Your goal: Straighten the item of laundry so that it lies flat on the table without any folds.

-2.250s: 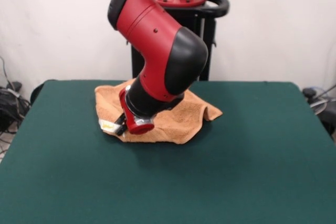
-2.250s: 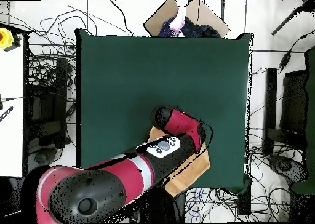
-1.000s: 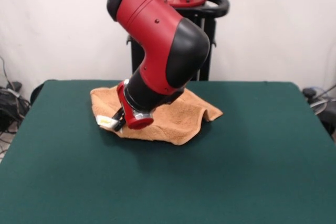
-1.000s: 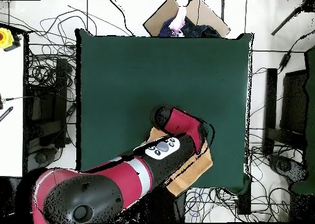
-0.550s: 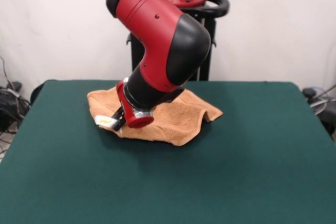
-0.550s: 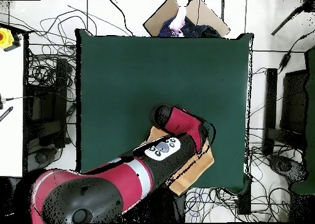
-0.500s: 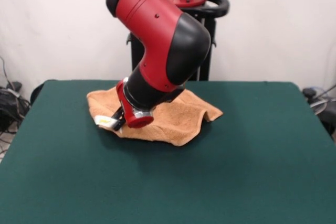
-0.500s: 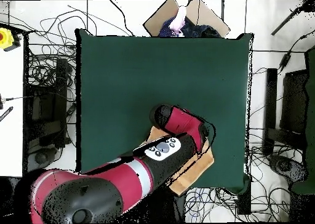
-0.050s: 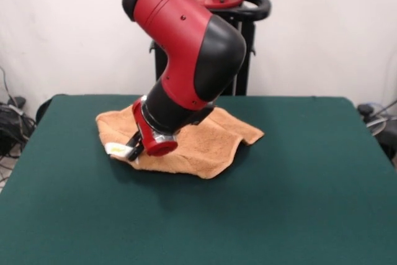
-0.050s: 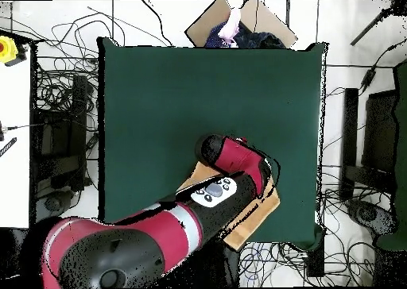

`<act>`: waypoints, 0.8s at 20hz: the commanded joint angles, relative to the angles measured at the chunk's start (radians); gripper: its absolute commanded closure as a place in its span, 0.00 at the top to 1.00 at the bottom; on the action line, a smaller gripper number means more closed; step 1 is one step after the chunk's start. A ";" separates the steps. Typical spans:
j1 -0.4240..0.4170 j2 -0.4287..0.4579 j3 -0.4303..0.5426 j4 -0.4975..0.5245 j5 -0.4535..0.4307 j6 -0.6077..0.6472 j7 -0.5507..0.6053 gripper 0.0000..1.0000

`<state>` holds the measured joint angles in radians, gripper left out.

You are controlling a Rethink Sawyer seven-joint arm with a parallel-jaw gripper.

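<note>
The item of laundry (image 9: 205, 141), an orange-tan towel, lies rumpled on the far left half of the green table (image 9: 279, 184), with a raised fold near its right corner. Its white and yellow label (image 9: 116, 149) sits at the front left corner. My gripper (image 9: 133, 150) is low at that corner, shut on the towel's edge right beside the label. In the overhead view the arm covers the gripper and most of the towel (image 10: 256, 216), which shows only as strips beside the arm near the table's (image 10: 199, 87) bottom edge.
A cardboard box (image 10: 266, 20) with dark cloth stands beyond the table's top edge in the overhead view. Cables and black equipment (image 10: 67, 135) line both sides of the table there. The towel lies close to the table edge nearest the robot.
My gripper has moved left in the front view, dragging the labelled corner with it. The towel is stretched wider to the left; its right corner stayed put.
</note>
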<state>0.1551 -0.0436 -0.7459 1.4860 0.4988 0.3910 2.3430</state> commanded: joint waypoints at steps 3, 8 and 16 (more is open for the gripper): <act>-0.052 -0.018 0.221 -0.053 -0.076 -0.128 0.022 0.00; -0.066 -0.033 0.251 -0.050 -0.131 -0.152 0.006 0.00; -0.075 -0.029 0.275 -0.078 -0.178 -0.148 0.026 0.00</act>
<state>0.0994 -0.0718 -0.6677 1.4833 0.3589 0.2845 2.3430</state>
